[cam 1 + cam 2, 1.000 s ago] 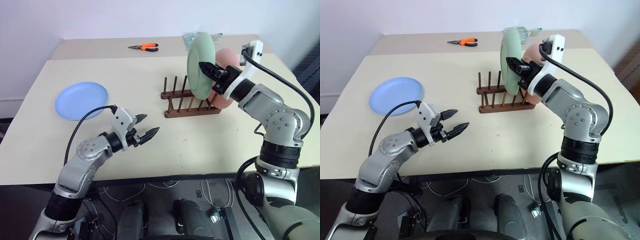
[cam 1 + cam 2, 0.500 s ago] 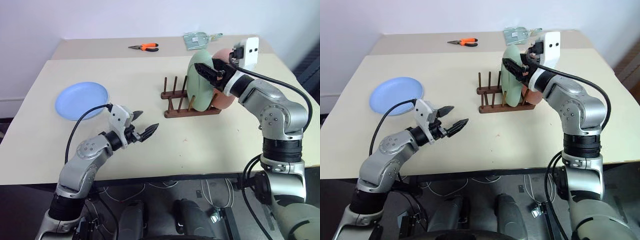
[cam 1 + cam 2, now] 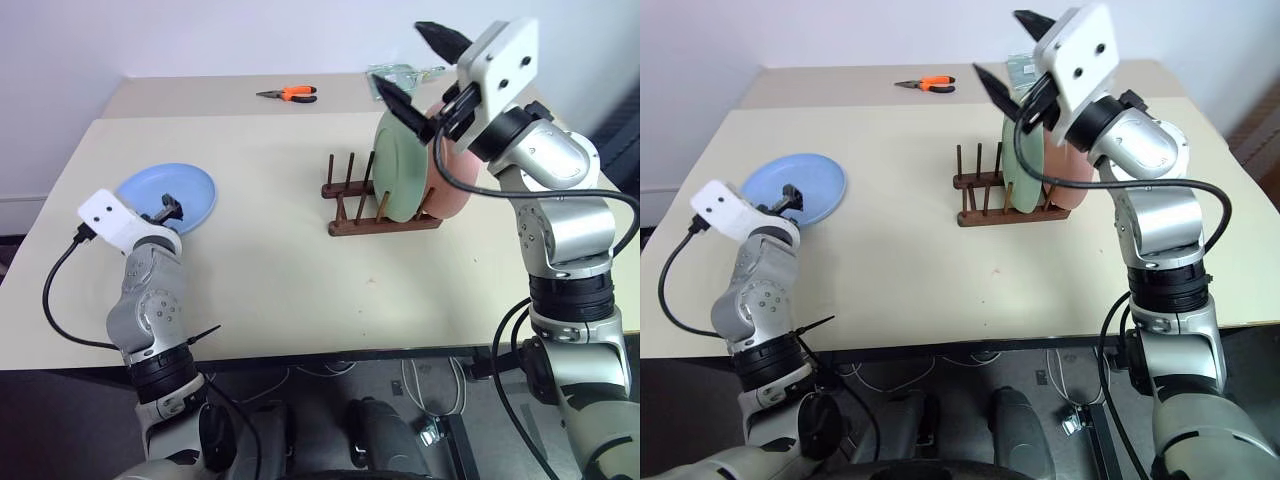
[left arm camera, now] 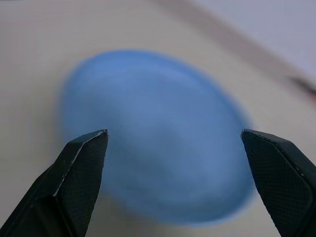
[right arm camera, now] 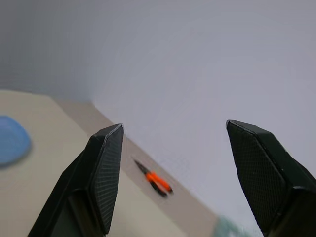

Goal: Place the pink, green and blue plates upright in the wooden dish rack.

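Head views: green plate point(image 3: 398, 166) and pink plate point(image 3: 450, 172) are standing upright in the rack point(image 3: 380, 205), frame centre-right. Right pincer point(image 3: 418, 68) is hanging spread and empty above them. Blue plate point(image 3: 172, 196) is lying flat on the desk point(image 3: 300, 270), left.

Left wrist view: left pincer point(image 4: 175, 165) is gaping, empty, straddling the blue plate. I'd catch the near rim, then tilt.

Right wrist view: it's facing the wall, catching the orange pliers point(image 5: 155, 180), not the rack.

Bright, even, diffuse light in head views; soft faint shadows under the dark brown wooden peg rack point(image 3: 383, 215), no glare. Left wrist view: round light blue matte plate point(image 4: 158, 136) smeared w/ motion blur. Right wrist view's bkgd soft, out of focus.
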You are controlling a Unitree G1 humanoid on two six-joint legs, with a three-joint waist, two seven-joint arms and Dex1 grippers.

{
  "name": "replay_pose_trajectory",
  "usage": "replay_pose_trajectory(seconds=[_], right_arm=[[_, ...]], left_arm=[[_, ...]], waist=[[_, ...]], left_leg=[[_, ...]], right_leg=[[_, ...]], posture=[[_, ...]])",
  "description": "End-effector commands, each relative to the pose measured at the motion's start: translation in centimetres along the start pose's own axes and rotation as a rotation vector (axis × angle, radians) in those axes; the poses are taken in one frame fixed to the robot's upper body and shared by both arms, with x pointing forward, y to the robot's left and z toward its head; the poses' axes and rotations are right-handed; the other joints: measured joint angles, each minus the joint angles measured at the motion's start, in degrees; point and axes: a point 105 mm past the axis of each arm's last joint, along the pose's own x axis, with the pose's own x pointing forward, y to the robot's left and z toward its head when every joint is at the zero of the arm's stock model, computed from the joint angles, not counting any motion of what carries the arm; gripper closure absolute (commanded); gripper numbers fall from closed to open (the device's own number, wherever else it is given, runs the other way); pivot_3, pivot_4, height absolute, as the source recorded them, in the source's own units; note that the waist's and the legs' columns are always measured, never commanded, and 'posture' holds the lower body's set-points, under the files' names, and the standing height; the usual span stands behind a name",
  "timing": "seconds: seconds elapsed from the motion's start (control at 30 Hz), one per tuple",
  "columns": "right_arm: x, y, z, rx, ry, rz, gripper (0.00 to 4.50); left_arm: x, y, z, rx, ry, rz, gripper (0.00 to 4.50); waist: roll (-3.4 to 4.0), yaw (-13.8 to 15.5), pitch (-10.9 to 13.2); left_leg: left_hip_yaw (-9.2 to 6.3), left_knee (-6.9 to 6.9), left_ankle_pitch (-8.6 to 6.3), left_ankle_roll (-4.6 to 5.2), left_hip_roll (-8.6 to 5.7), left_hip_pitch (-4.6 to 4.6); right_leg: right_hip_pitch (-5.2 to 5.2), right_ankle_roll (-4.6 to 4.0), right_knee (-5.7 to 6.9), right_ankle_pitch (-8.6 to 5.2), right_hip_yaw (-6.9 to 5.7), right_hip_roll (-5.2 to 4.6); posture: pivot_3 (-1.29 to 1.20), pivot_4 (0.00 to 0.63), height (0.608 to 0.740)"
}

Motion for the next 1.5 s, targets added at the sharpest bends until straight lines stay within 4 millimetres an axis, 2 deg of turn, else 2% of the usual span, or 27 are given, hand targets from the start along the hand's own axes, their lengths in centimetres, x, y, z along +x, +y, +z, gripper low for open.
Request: replay_pose_trajectory(seconds=[0.03,0.13,0.23,0.27,0.33,0.4,0.57,0.6,0.67,0.73,0.8,0.93,1.07,1.3,1.4,1.5], right_arm=[[-0.1,2.6,1.1,0.004,-0.054,0.114,1.15],[-0.2,5.0,0.5,0.027,-0.045,0.18,1.15],[-0.5,7.3,-0.5,0.03,-0.018,0.24,1.15],[-0.8,8.2,-1.3,0.012,0.009,0.27,1.15],[-1.5,9.9,-2.9,-0.056,0.067,0.335,1.15],[-2.3,10.9,-4.3,-0.107,0.114,0.376,1.15],[-3.5,11.6,-5.9,-0.193,0.168,0.419,1.15],[-3.6,11.6,-6.0,-0.209,0.173,0.422,1.15],[-3.6,11.6,-6.1,-0.211,0.175,0.422,1.15],[-2.9,11.1,-5.9,-0.217,0.173,0.408,0.6],[-2.1,10.7,-5.6,-0.245,0.162,0.401,0.02],[0.6,10.3,-5.4,-0.403,0.136,0.38,0.02],[2.2,9.5,-6.3,-0.532,0.152,0.349,0.02],[3.1,7.7,-8.1,-0.72,0.208,0.324,0.02],[3.0,7.4,-8.4,-0.735,0.216,0.313,0.89],[2.8,7.4,-8.5,-0.741,0.216,0.311,2.32]], left_arm=[[0.2,0.1,0.4,-0.024,0.053,0.008,0.07],[1.1,0.7,-1.2,-0.018,0.192,0.011,0.07],[2.2,1.2,-1.2,-0.072,0.239,0.045,0.07],[2.6,1.0,-1.1,-0.083,0.248,0.038,0.3],[3.2,0.7,-0.8,-0.115,0.251,0.035,0.89],[3.6,0.2,-0.5,-0.127,0.253,0.02,1.82],[3.6,-0.4,-0.3,-0.13,0.255,0.007,4.28],[3.5,-0.7,-0.2,-0.124,0.249,-0.01,4.46],[3.3,-1.7,0.4,-0.074,0.222,-0.065,4.46],[2.1,-5.3,2.7,-0.001,0.099,-0.26,4.5],[0.5,-8.0,4.2,0.049,0.021,-0.405,4.5],[-3.0,-12.7,5.2,0.092,-0.019,-0.618,4.5],[-5.1,-15.0,5.0,0.094,0.013,-0.723,4.5],[-7.6,-16.7,4.8,0.062,0.087,-0.838,4.5],[-7.9,-16.9,4.6,0.073,0.106,-0.851,4.5],[-8.0,-16.9,4.3,0.038,0.137,-0.862,4.5]], waist=[[-0.09,0.4,0.0],[-0.1,0.7,-0.1],[-0.1,0.8,-0.1],[-0.1,0.9,-0.1],[-0.11,0.9,-0.1],[-0.11,1.0,-0.1],[-0.12,0.9,-0.1],[-0.13,0.9,-0.1],[-0.13,0.9,-0.1],[-0.16,0.8,-0.1],[-0.2,0.8,0.0],[-0.2,0.7,0.0],[-0.18,0.6,0.0],[-0.19,0.3,0.0],[-0.19,0.3,0.0],[-0.19,-0.1,0.0]], left_leg=[[-0.01,0.02,0.0,0.0,0.0,0.01],[-0.01,0.06,0.0,-0.01,-0.02,0.08],[-0.02,0.05,0.02,-0.04,-0.02,0.09],[-0.02,0.05,0.02,-0.05,-0.02,0.1],[-0.03,0.05,0.04,-0.08,-0.04,0.11],[-0.04,0.05,0.03,-0.09,-0.07,0.11],[-0.04,0.04,0.18,-0.35,-0.08,0.11],[-0.05,0.04,0.19,-0.37,-0.08,0.11],[-0.05,0.02,0.19,-0.39,-0.08,0.15],[-0.05,0.02,0.2,-0.41,-0.08,0.15],[-0.05,0.01,0.25,-0.5,-0.08,0.13],[-0.05,0.01,0.26,-0.52,-0.08,0.13],[-0.07,-0.04,0.26,-0.53,-0.08,0.13],[-0.06,-0.03,0.27,-0.53,-0.08,0.12],[-0.06,-0.03,0.28,-0.53,-0.08,0.12],[-0.06,-0.03,0.28,-0.54,-0.08,0.12]], right_leg=[[0.03,0.02,0.0,0.02,0.0,-0.01],[0.09,0.03,0.0,0.03,0.0,-0.04],[0.08,0.03,0.02,0.03,-0.01,-0.03],[0.09,0.03,0.02,0.03,-0.01,-0.03],[0.1,0.03,0.02,0.03,-0.03,-0.04],[0.1,0.03,0.01,0.03,-0.03,-0.06],[0.1,0.03,0.0,0.03,-0.03,-0.07],[0.1,0.03,0.0,0.03,-0.03,-0.07],[0.12,0.03,0.0,0.03,-0.03,-0.07],[0.12,0.03,0.0,0.03,-0.03,-0.06],[0.1,0.02,0.0,0.03,-0.03,-0.06],[0.09,-0.01,-0.01,0.04,-0.02,-0.07],[0.09,-0.01,-0.04,0.04,-0.02,-0.07],[0.07,-0.01,-0.02,0.04,-0.01,-0.04],[0.07,-0.01,-0.01,0.04,-0.01,-0.03],[0.07,-0.01,-0.01,0.04,0.01,-0.02]], posture=[[0.0,0.15,0.74],[0.0,0.15,0.74],[0.0,0.15,0.74],[0.0,0.15,0.74],[0.0,0.15,0.74],[0.0,0.15,0.74],[0.0,0.15,0.74],[0.0,0.15,0.74],[0.0,0.15,0.74],[0.0,0.15,0.74],[0.0,0.15,0.74],[0.0,0.15,0.74],[0.0,0.15,0.74],[0.0,0.15,0.74],[0.0,0.15,0.74],[0.0,0.15,0.74]])
